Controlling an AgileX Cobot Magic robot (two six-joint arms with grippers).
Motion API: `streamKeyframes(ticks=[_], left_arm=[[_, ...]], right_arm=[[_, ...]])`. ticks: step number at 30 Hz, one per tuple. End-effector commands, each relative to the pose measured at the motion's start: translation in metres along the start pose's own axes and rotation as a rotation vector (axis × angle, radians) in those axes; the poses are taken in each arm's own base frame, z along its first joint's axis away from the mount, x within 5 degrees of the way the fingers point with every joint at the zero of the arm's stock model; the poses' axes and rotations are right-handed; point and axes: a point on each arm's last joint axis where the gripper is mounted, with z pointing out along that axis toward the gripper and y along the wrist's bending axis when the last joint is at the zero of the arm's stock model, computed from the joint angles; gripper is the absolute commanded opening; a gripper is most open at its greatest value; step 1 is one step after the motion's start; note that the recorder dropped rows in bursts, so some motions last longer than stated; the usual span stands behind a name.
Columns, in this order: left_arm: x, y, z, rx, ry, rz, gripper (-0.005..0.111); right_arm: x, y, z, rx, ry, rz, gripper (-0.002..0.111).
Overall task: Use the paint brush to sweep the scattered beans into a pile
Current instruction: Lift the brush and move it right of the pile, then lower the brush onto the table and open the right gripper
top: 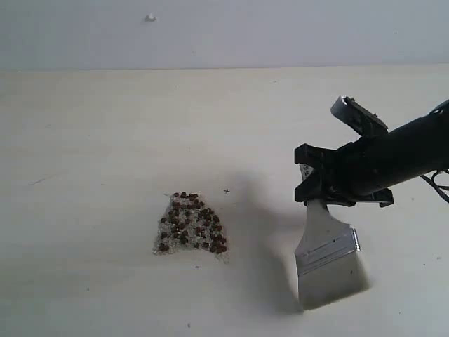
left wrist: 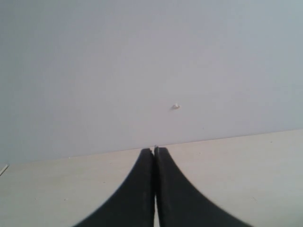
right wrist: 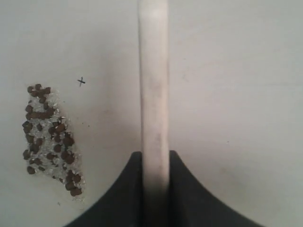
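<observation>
At the frame's right, the black right gripper [top: 317, 196] pinches the pale wooden handle of the flat, silver-ferruled paint brush [top: 328, 256]. The pile [top: 191, 223] of reddish-brown beans [top: 184, 208] lies lower centre, well left of its jaws. The left gripper [left wrist: 154, 158] is closed, empty.

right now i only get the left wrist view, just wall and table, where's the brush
observer: the right gripper is shut on the brush handle, bristles pointing down at the table.
operator: beans piled yet
observer: yes, the beans sit in one patch, left of the brush in the exterior view, apart from it.
operator: anything else near them
observer: a small cross mark on the table beside the patch.
</observation>
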Motion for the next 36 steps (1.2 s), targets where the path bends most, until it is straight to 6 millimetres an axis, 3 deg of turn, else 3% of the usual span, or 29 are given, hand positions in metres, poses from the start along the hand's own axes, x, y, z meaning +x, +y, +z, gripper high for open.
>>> streamKeyframes(ticks=[1, 11, 13, 18, 20, 25, 27, 28, 30, 31, 36], left_arm=[[0.001, 0.0, 0.0, 0.008, -0.001, -0.007, 0.0], [0.001, 0.0, 0.0, 0.008, -0.001, -0.007, 0.0], [0.001, 0.0, 0.0, 0.008, -0.001, -0.007, 0.0], [0.001, 0.0, 0.0, 0.008, -0.001, -0.007, 0.0], [0.001, 0.0, 0.0, 0.008, -0.001, -0.007, 0.0], [0.001, 0.0, 0.0, 0.008, -0.001, -0.007, 0.0], [0.001, 0.0, 0.0, 0.008, -0.001, -0.007, 0.0], [0.001, 0.0, 0.0, 0.008, -0.001, -0.007, 0.0], [0.001, 0.0, 0.0, 0.008, -0.001, -0.007, 0.0], [0.001, 0.0, 0.0, 0.008, -0.001, -0.007, 0.0], [0.001, 0.0, 0.0, 0.008, -0.001, -0.007, 0.0]], right_arm=[[0.003, -0.001, 0.003, -0.016, 0.014, -0.021, 0.002], [0.001, -0.008, 0.016, -0.032, 0.0, -0.019, 0.014], [0.0, -0.009, 0.016, -0.025, -0.015, -0.034, 0.02], [-0.002, -0.01, 0.015, -0.001, -0.034, -0.059, 0.051], [-0.006, -0.012, 0.013, 0.041, -0.072, -0.064, 0.055], [-0.019, -0.005, -0.014, 0.144, -0.231, -0.113, 0.052], [-0.023, 0.004, -0.034, 0.176, -0.318, -0.159, 0.044], [-0.023, 0.008, -0.045, 0.186, -0.363, -0.171, 0.034], [-0.017, 0.014, -0.065, 0.211, -0.439, -0.194, 0.007], [-0.013, 0.017, -0.076, 0.229, -0.482, -0.213, 0.001], [0.02, 0.023, -0.126, 0.305, -0.692, -0.258, 0.0]])
